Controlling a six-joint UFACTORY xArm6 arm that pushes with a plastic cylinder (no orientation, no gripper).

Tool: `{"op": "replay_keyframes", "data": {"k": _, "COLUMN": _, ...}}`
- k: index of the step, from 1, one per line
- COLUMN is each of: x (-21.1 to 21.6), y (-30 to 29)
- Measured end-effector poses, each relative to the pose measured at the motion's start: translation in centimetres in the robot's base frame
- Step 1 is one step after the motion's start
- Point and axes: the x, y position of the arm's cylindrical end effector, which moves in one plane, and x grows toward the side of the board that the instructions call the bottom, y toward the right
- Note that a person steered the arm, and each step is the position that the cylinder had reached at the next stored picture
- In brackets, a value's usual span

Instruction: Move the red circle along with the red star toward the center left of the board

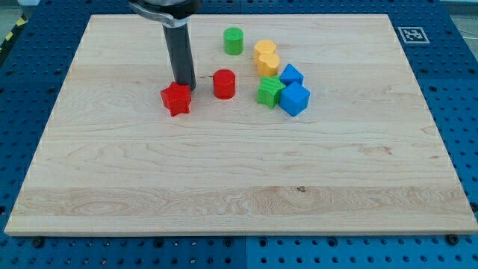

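The red star [176, 99] lies on the wooden board [239, 172], left of centre in the upper half. The red circle [224, 84] stands a little to the star's right and slightly higher in the view. My tip [187, 87] is down on the board between them, right at the star's upper right edge and a short gap left of the circle. The dark rod rises from there to the view's top.
A green circle [234, 40] stands near the top. To the right of the red circle is a cluster: two yellow blocks [266, 57], a green star [269, 92] and two blue blocks [294, 99], [290, 75]. A marker tag [410, 34] sits at the board's top right corner.
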Motion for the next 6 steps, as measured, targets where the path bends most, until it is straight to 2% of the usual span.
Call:
{"op": "replay_keyframes", "data": {"k": 4, "x": -3.1, "y": 9.7}}
{"op": "replay_keyframes", "data": {"k": 6, "x": 0.3, "y": 9.2}}
